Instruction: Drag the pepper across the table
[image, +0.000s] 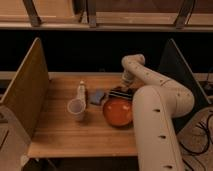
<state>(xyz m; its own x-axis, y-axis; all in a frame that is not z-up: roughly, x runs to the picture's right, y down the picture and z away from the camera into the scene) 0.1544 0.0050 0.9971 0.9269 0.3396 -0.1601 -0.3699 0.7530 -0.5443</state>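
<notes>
Pepper — can't pick it out; maybe hidden near the round orange bowl (118, 111) on the light-wood plank table (55, 132). Gripper (121, 92) hangs at the bowl's twelve o'clock — low for contact.

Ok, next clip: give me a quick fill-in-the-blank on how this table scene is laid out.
1. The gripper is down at the far rim of the orange ____.
2. The clear cup stands ____ on the table.
3. The small bottle stands just ____ the cup.
4. The blue-grey object lies between the bottle and the ____.

Missing: bowl; upright; behind; bowl
</notes>
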